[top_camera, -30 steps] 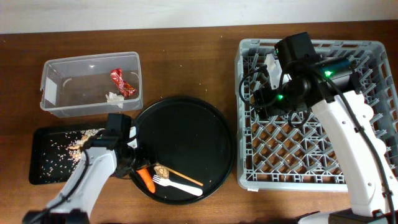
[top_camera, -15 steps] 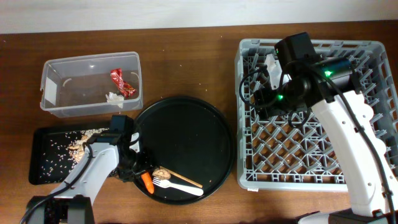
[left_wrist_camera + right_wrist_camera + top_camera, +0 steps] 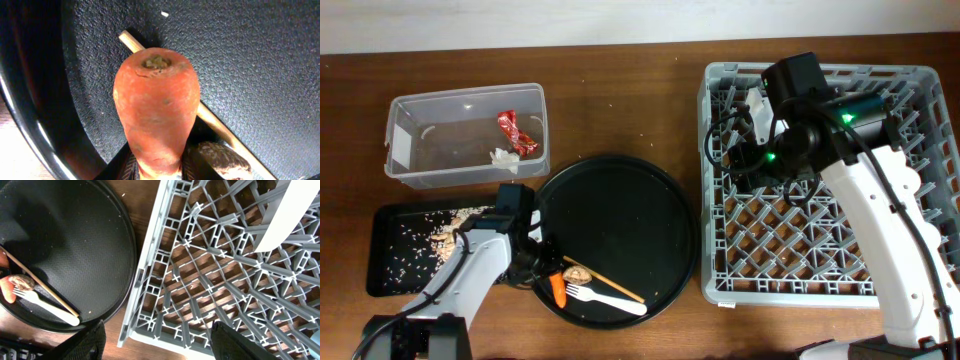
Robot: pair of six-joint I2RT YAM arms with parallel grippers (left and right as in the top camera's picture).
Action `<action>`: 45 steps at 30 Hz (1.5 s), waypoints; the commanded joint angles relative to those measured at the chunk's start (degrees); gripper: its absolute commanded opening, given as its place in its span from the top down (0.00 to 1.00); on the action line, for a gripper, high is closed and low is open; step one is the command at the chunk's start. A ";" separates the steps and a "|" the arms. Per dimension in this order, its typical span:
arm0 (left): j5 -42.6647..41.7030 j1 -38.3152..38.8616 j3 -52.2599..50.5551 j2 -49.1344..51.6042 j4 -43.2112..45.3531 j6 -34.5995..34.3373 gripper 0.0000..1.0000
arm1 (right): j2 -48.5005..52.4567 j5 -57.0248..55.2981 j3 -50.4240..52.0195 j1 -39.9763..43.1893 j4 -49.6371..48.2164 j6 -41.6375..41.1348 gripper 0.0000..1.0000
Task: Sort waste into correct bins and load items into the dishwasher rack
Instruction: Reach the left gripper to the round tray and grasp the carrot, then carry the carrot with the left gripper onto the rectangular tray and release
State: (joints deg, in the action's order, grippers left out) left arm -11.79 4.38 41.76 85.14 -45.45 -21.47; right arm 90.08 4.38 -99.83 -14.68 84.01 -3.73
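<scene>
Orange carrot (image 3: 156,115) being clamped by left claw (image 3: 544,274) at round black tray (image 3: 620,205) front-left edge. Right claw (image 3: 162,344) hanging apart over dishwasher rack (image 3: 800,240). Waste-sorting running; next needing lift, carry to shallow black tray (image 3: 395,250) left of it.

The round black tray (image 3: 620,200) lies open across its middle and top, but at its lower left rim the carrot (image 3: 557,291), brown scrap (image 3: 579,273), fork (image 3: 607,299) and chopstick (image 3: 620,288) crowd around the left claw (image 3: 548,280), while the right arm (image 3: 800,130) overhangs the upper left of the rack (image 3: 790,292), its lower pegs uncovered.
</scene>
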 commanded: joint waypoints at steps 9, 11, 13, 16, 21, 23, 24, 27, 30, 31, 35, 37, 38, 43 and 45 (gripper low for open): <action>4.81 -1.64 9.25 -0.11 -5.88 0.55 0.99 | 0.07 -0.52 0.31 0.07 0.31 0.52 0.29; 7.48 -3.96 12.98 -0.22 -8.92 0.70 0.99 | 0.07 -0.52 0.31 0.07 0.28 0.52 0.29; 9.55 -6.60 16.00 -0.37 -10.86 1.86 0.99 | 0.07 -0.52 0.31 0.07 0.28 0.52 0.29; 10.58 -11.87 17.68 -0.42 -10.86 1.79 0.99 | 0.07 -0.52 0.31 0.07 0.31 0.50 0.29; 10.86 -25.00 17.53 -0.37 -8.57 1.81 0.99 | 0.07 -0.52 0.31 0.07 0.31 0.50 0.29; 13.03 -29.83 17.20 -0.28 -6.78 1.79 0.99 | 0.07 -0.50 0.31 0.07 0.37 0.50 0.29; 13.75 -31.93 16.98 -0.22 -5.84 1.77 0.99 | 0.07 -0.50 0.31 0.07 0.48 0.50 0.29; 13.73 -36.79 16.44 0.90 -3.96 -0.07 0.99 | 0.07 -0.50 0.31 0.07 0.83 0.50 0.29; 13.75 -38.82 16.39 3.30 -2.73 -0.17 0.99 | 0.07 -0.50 0.31 0.07 0.98 0.50 0.29; 13.77 -39.17 16.39 4.31 -2.49 -0.17 0.99 | 0.07 -0.52 0.31 0.07 1.11 0.50 0.29; 16.24 -39.50 16.39 8.59 -0.17 -0.17 0.99 | 0.07 -0.50 0.31 0.07 1.73 0.50 0.29; 16.15 -39.50 16.39 10.45 1.57 -0.20 0.99 | 0.07 -0.50 0.31 0.07 1.97 0.50 0.29; 16.17 -39.50 16.39 11.10 2.01 -0.20 0.99 | 0.07 -0.50 0.31 0.07 2.14 0.50 0.29; 16.15 -39.50 16.39 12.37 2.40 -0.17 0.89 | 0.07 -0.50 0.31 0.07 2.36 0.50 0.29; 16.15 -39.50 16.39 12.37 2.38 -0.17 0.87 | 0.07 -0.52 0.31 0.07 2.36 0.50 0.29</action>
State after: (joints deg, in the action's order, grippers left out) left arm 3.51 -34.81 58.35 97.06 -43.22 -20.86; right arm 90.08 4.38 -99.81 -14.68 86.21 -3.22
